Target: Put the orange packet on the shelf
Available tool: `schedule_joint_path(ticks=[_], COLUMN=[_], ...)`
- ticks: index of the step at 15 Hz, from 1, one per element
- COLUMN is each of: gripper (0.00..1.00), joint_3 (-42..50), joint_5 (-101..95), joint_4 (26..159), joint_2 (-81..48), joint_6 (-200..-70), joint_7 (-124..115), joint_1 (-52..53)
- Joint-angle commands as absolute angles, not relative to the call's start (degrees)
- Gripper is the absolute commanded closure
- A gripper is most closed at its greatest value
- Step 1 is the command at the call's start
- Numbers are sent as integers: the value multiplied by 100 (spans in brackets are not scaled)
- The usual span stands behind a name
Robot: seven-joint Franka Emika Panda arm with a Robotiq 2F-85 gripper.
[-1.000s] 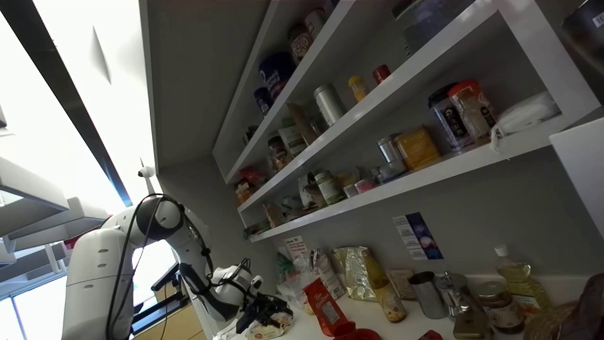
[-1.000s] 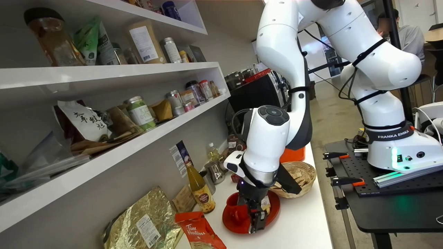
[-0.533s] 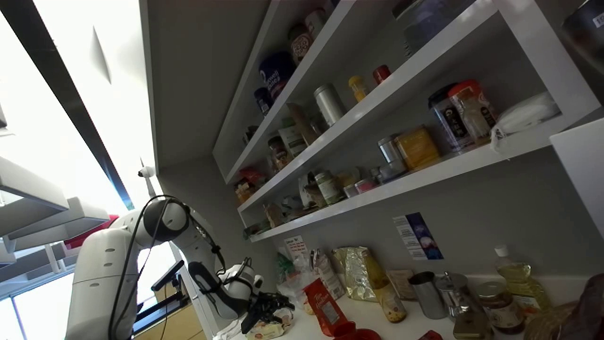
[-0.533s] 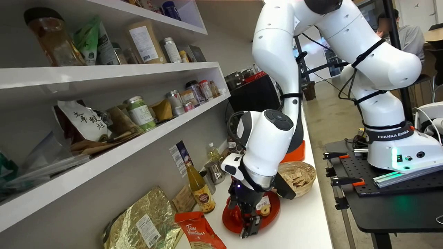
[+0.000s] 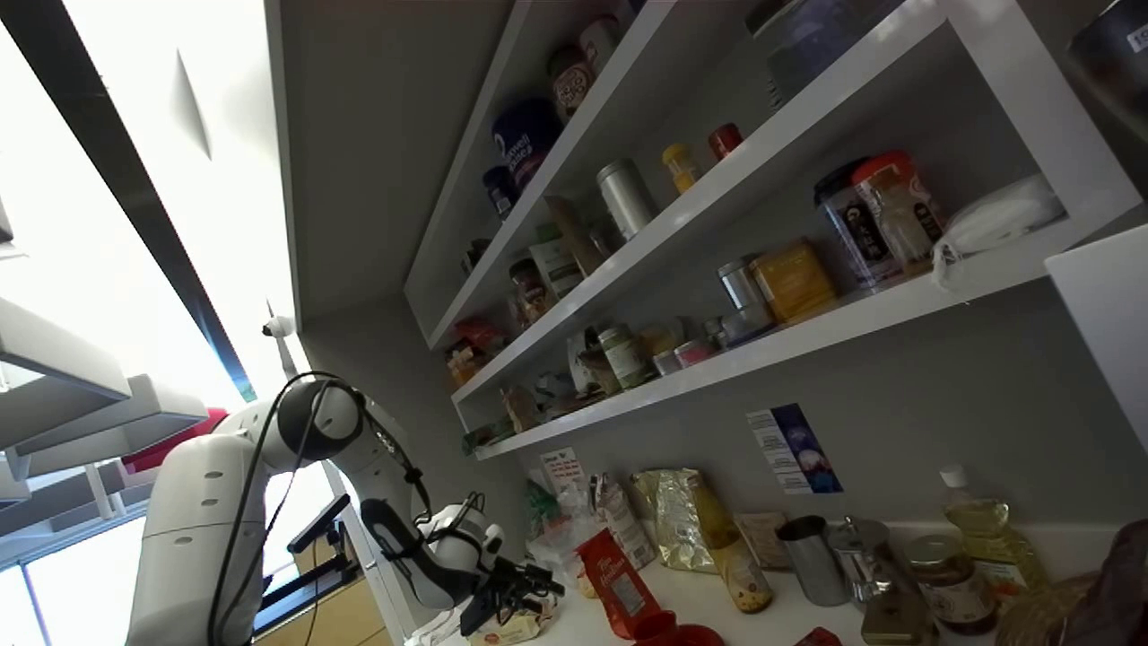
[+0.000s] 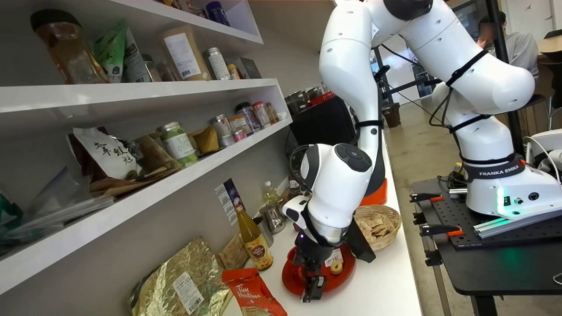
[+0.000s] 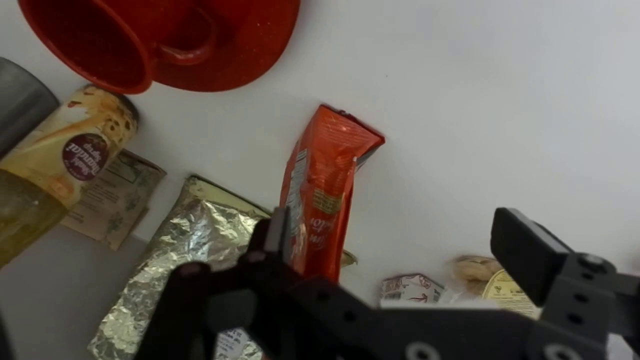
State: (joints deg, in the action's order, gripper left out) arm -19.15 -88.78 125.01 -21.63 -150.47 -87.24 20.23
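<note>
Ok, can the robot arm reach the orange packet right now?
Probably yes: the gripper is open and nothing visible stands between it and the orange packet, though the gold foil bag nearby might crowd the grip.

The orange-red rectangular pouch (image 7: 325, 195) is glossy, creased, plastic-looking film. The large gold bag (image 7: 190, 250) is crumpled foil, bright and metallic. The red round plate (image 7: 250, 52) and the red handled mug (image 7: 112, 40) look smooth and glazed, like ceramic. The grey cylindrical pitcher (image 5: 813, 561) is smooth metal; the slender bottle of yellow liquid (image 6: 252, 235) is glossy and see-through, glass or plastic unclear. The tan round basket (image 6: 388, 240) is rough weave. The lowest long white shelf board (image 6: 175, 181) looks smooth and faintly glossy, the white counter (image 7: 450, 110) smooth and nearly matt. The black two-fingered end effector (image 7: 392, 232) looks matt.
</note>
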Motion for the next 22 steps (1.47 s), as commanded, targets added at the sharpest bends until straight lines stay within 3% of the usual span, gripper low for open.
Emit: schedule_joint_path(ticks=[1,22], gripper=[0,0], joint_3=[-1893,-1891], joint_5=[-8772,-8095], joint_4=[12429,12526], joint_2=[-2218,-2268], joint_6=[-14684,-14557], joint_7=[-9215,-9194], joint_1=[2106,2105])
